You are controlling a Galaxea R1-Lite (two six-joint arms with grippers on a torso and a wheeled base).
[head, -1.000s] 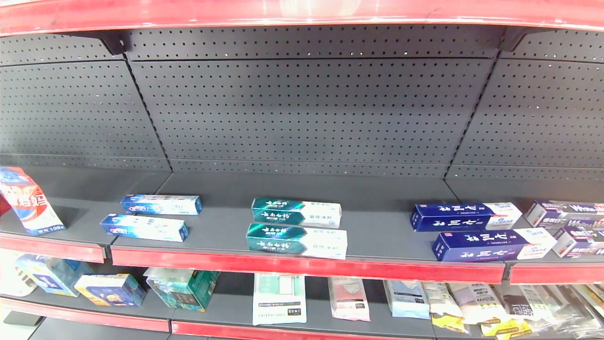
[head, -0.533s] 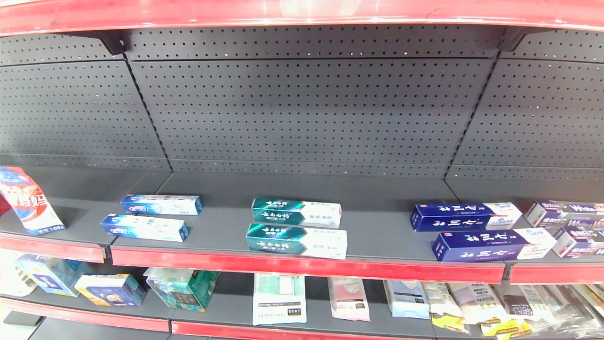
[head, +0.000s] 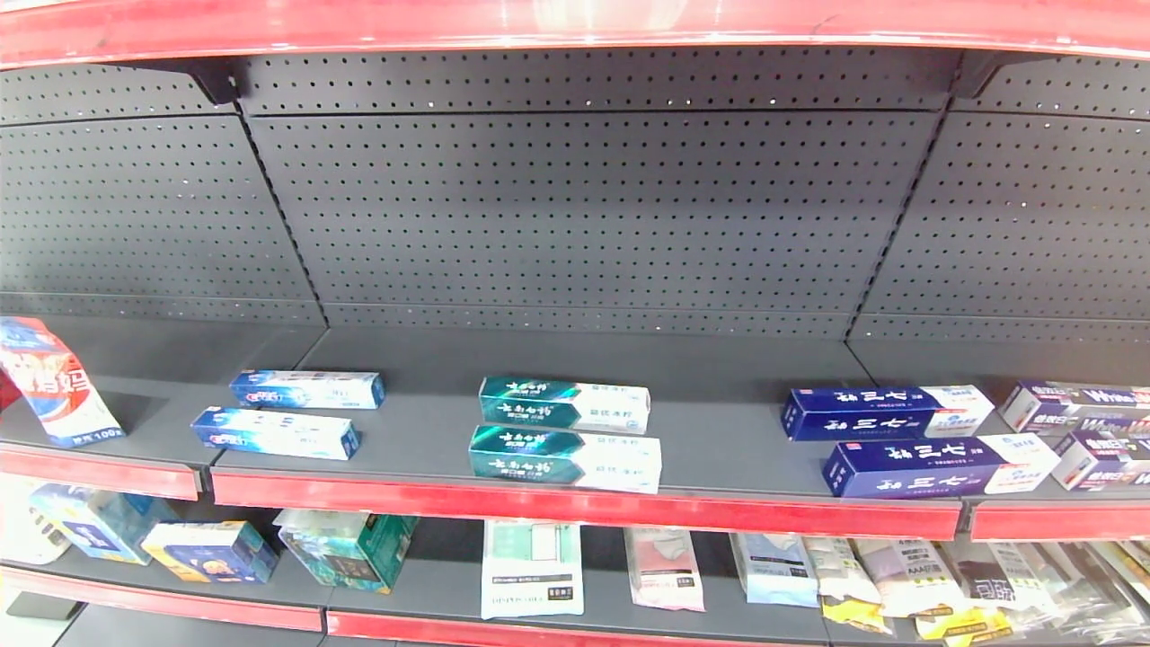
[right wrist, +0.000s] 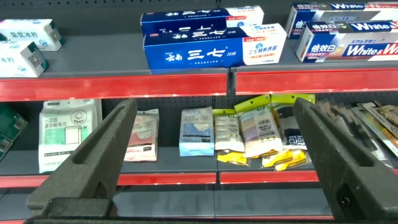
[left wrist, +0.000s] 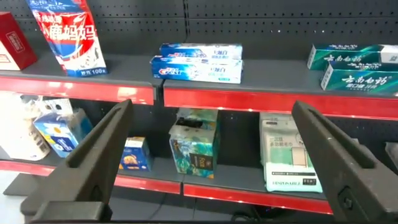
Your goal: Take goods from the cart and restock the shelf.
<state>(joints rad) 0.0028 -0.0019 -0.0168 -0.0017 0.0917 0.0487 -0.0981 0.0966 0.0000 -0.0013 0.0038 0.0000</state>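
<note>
Along shelf lip (head: pixel 404 492), boxes (head: pixel 564 458) well apart

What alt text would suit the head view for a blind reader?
A dark shelf with a red edge holds pairs of long flat boxes: blue-white boxes left, green boxes in the middle, navy boxes right. A bag leans at far left; packets lie on the lower shelf.

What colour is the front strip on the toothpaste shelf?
The front strip is red, clearest in the head view.
</note>
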